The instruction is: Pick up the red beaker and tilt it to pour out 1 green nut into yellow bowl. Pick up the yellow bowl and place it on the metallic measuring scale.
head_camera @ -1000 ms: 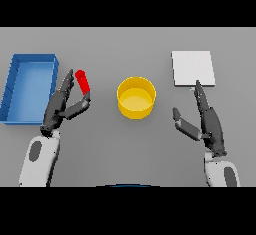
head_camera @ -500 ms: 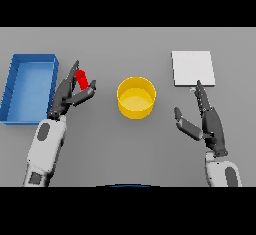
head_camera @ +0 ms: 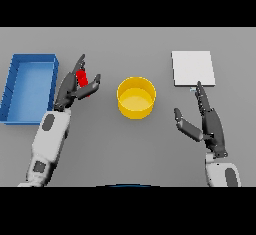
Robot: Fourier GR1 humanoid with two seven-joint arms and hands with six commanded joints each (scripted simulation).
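The red beaker stands on the table left of centre, between the fingers and thumb of my left hand. The fingers are straight around it and I cannot tell whether they touch it. The yellow bowl sits upright in the middle of the table, to the right of that hand. The metallic measuring scale is a pale flat square at the far right. My right hand hovers open just in front of the scale, fingers pointing away from me. No green nut shows.
A blue bin with raised walls lies at the far left, close beside my left hand and forearm.
My left hand has moved forward and closed in around the red beaker, which has hardly changed. The right hand, bowl and scale have hardly moved.
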